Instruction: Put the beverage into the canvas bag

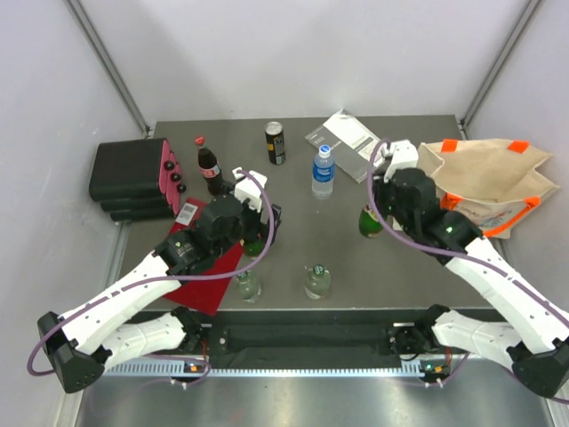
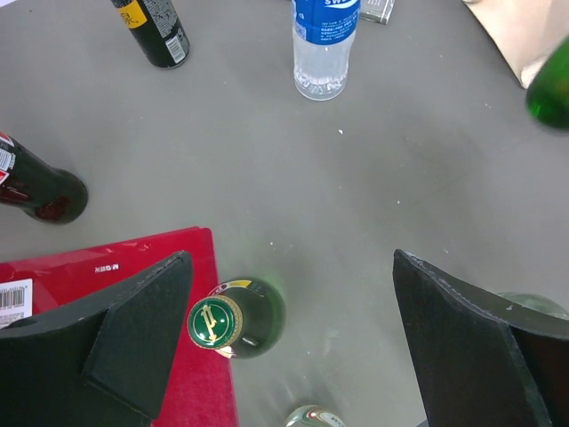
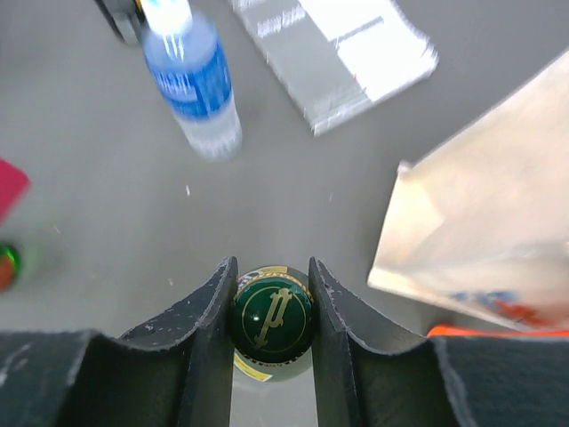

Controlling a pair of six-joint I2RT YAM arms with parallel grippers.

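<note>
My right gripper [image 3: 273, 294] is shut on the gold-printed green cap of a green glass bottle [image 3: 273, 318], the beverage. In the top view this bottle [image 1: 370, 222] hangs upright under the right gripper [image 1: 373, 206], just left of the canvas bag [image 1: 484, 178]. I cannot tell whether it is off the table. The beige bag with orange handles lies at the right, and its side shows in the right wrist view [image 3: 498, 222]. My left gripper [image 2: 292, 267] is open and empty above a second green bottle [image 2: 233, 318] that stands near its left finger.
On the table stand a water bottle [image 1: 323, 172], a black can [image 1: 276, 142], a cola bottle [image 1: 210, 169] and two clear bottles [image 1: 317, 281] near the front. A red packet [image 2: 98, 267] lies at the left, a grey packet [image 1: 342, 133] at the back, and black boxes [image 1: 129, 173] at the far left.
</note>
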